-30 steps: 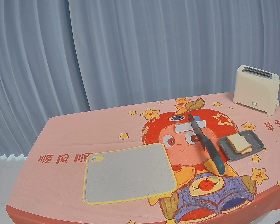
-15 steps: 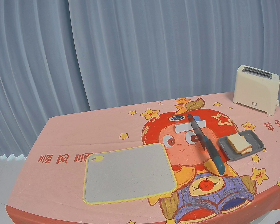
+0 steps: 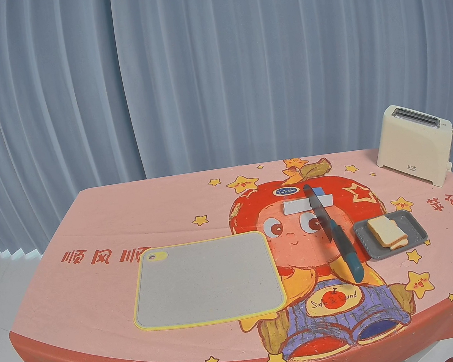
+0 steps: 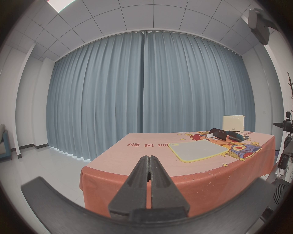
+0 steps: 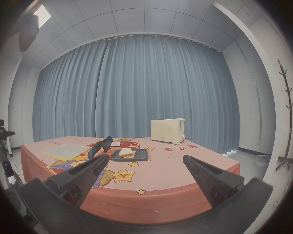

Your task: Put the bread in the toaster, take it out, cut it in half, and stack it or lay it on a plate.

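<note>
Our left claw [image 4: 149, 161] pinched together, empty; right claw [image 5: 145, 157] wide, empty. We see bread [image 3: 387, 231] on grey tray [image 3: 413, 226], right of head view, knife [image 3: 333, 230] just beside. We risk crushing soft bread, nudging knife, or missing narrow toaster [image 3: 414, 144] slot at right edge.

Cutting board [image 3: 206, 281] left on table [image 3: 131, 214]; knife [image 3: 333, 230] right of it; bread [image 3: 387, 232] on tray [image 3: 415, 225] right of knife; toaster [image 3: 415, 144] behind tray, far right.
</note>
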You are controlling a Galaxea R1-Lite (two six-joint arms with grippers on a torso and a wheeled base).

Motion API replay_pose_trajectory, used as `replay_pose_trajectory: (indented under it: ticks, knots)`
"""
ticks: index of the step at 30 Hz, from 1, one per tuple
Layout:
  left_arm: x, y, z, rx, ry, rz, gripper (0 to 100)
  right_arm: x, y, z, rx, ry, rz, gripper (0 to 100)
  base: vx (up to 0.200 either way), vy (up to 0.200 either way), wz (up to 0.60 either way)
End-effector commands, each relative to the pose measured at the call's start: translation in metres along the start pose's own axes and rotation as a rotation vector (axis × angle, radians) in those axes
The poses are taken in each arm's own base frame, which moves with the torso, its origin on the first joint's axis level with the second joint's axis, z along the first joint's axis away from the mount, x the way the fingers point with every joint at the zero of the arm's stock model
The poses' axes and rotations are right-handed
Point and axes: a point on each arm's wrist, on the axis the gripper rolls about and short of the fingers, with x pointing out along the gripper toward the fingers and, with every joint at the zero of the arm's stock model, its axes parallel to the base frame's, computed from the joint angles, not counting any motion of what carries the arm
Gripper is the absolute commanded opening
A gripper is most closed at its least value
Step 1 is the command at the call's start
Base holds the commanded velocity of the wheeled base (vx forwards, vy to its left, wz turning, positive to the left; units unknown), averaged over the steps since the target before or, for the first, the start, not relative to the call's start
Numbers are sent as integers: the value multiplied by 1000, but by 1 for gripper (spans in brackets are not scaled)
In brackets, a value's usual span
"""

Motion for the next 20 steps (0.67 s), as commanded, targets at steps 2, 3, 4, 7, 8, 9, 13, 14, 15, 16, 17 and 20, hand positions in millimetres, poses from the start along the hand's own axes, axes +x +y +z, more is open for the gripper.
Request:
replay_pose_trajectory:
  ticks: [2,3,4,7,8,9,13,14,15,16,17,20]
  knots:
    - [0,0,-5,0,1,0,0,-2,-1,-5,27,-24,-2,100,0,0,0]
    - [0,0,-5,0,1,0,0,-2,-1,-5,28,-23,3,100,0,0,0]
    - [0,0,-5,0,1,0,0,-2,0,-6,24,-20,6,100,0,0,0]
    - [0,0,-5,1,1,0,0,-2,-1,-6,27,-22,5,100,0,0,0]
    - [0,0,-5,0,1,0,0,-2,-1,-6,27,-22,5,100,0,0,0]
    - [0,0,-5,0,1,0,0,-2,0,-6,27,-22,6,100,0,0,0]
    - [0,0,-5,0,1,0,0,-2,0,-6,25,-20,6,100,0,0,0]
    - [0,0,-5,0,1,0,0,-2,0,-6,24,-20,6,100,0,0,0]
    - [0,0,-5,0,1,0,0,-2,0,-6,25,-20,6,100,0,0,0]
    - [0,0,-5,1,1,0,0,-2,0,-6,25,-20,6,100,0,0,0]
    - [0,0,-5,0,1,0,0,-2,0,-6,25,-20,6,100,0,0,0]
    - [0,0,-5,1,1,0,0,-2,0,-6,24,-20,8,100,0,0,0]
